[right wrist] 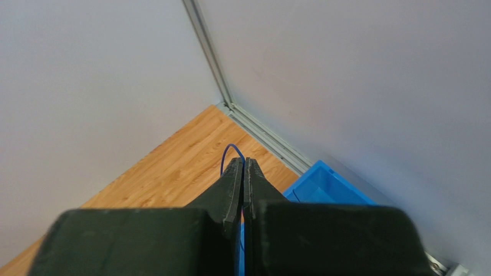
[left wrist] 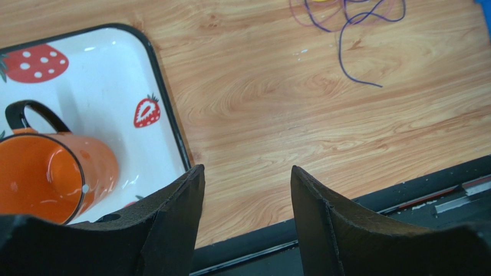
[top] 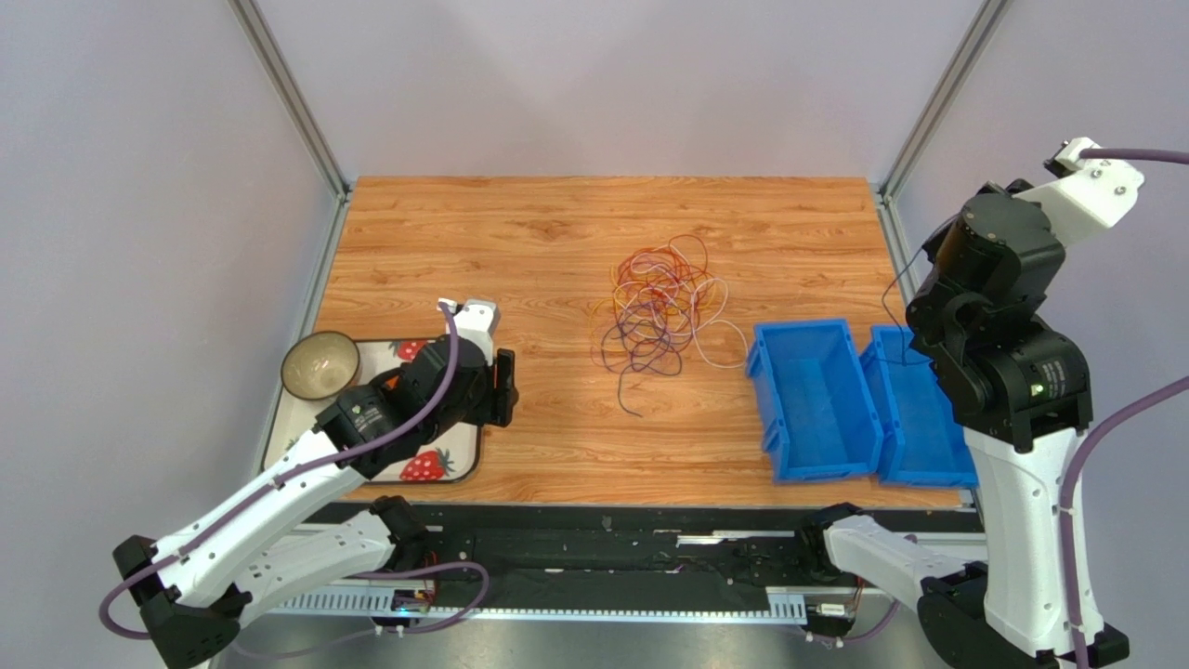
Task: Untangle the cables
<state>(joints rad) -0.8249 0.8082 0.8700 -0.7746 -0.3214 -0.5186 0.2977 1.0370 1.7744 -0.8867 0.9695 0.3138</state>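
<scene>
The cables [top: 660,298] lie in a loose tangle of orange, red, purple, white and yellow loops on the middle of the wooden table. Purple strands of the cables [left wrist: 357,26] show at the top of the left wrist view. My left gripper [top: 503,388] [left wrist: 246,168] is well above the table, over the tray's right edge, left of the tangle and apart from it. It is open with only bare wood between its fingers. My right gripper [right wrist: 242,163] [top: 931,251] is raised above the blue bins, shut on one thin blue cable [right wrist: 225,156] that loops out past its fingertips and hangs down.
A strawberry-patterned tray [left wrist: 167,109] [top: 465,463] at the near left holds an orange mug [left wrist: 52,172] and a bowl [top: 320,365]. Two blue bins [top: 817,402] [top: 917,411] stand side by side at the near right. The black front rail [left wrist: 323,221] runs along the table's near edge.
</scene>
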